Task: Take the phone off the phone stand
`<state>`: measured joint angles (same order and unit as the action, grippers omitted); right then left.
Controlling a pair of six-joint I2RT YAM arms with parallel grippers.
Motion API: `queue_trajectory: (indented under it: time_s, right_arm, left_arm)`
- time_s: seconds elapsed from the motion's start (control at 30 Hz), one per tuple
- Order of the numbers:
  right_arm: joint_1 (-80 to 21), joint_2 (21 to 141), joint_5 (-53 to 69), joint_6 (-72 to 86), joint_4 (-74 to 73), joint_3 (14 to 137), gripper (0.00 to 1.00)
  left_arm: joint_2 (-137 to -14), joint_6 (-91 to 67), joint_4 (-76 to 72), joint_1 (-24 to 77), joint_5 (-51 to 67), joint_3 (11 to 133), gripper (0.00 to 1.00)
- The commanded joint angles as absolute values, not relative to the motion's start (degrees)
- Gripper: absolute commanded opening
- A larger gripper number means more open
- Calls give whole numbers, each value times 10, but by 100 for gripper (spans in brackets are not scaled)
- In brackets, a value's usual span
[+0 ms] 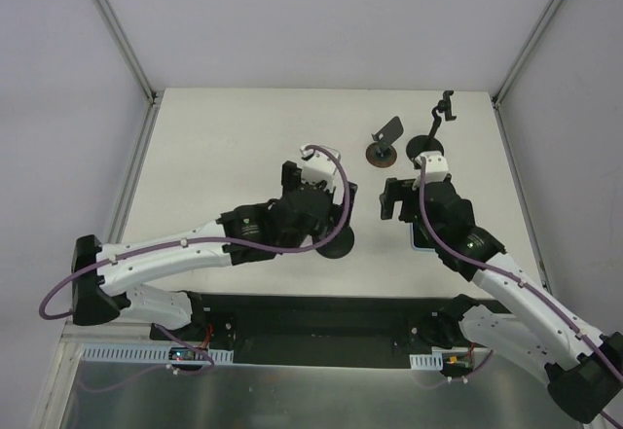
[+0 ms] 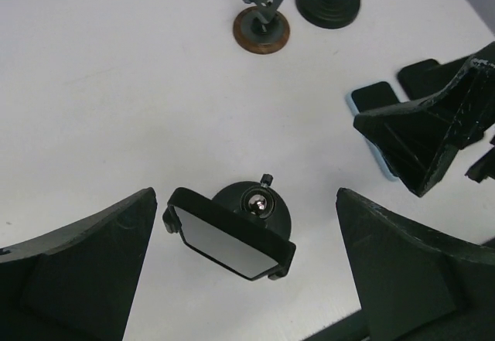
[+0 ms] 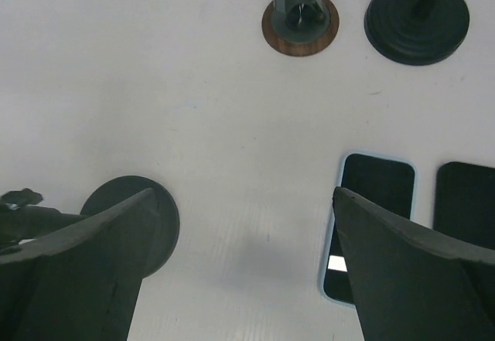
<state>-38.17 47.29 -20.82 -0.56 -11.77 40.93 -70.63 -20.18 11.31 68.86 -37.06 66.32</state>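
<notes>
Left gripper (image 2: 246, 217) and right gripper (image 3: 244, 225): both spread wide, holding nothing. Phone (image 3: 377, 190) lies flat on the table (image 1: 224, 137) at right, under your right gripper, just beside a second phone (image 3: 464, 202). Stand (image 2: 228, 236) looks empty. Risk: pull away low and a finger drags the phone or tips the stand.

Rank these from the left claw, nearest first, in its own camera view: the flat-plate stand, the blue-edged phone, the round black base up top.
1. Flat-plate stand: framed between the fingers of the left gripper.
2. Blue-edged phone: to the right, lying flat.
3. Round black base: top edge, farthest.
</notes>
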Motion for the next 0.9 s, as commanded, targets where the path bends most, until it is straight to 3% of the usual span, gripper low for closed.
queue_trajectory:
  time_s: [0.0,0.17,0.6,0.87]
  right_arm:
    - [-352,457,-152,27,-26,366,96]
    - [-336,469,-117,26,-3,345,96]
    - [-320,471,-48,19,60,309,96]
    - [-319,475,17,9,90,303,96]
  left_arm:
    - [-776,-172,154,738,-564,722,99]
    - [-803,-180,165,753,-607,741,99]
    - [-803,-269,211,755,-573,701,84]
    - [-775,-290,217,727,-518,672,50]
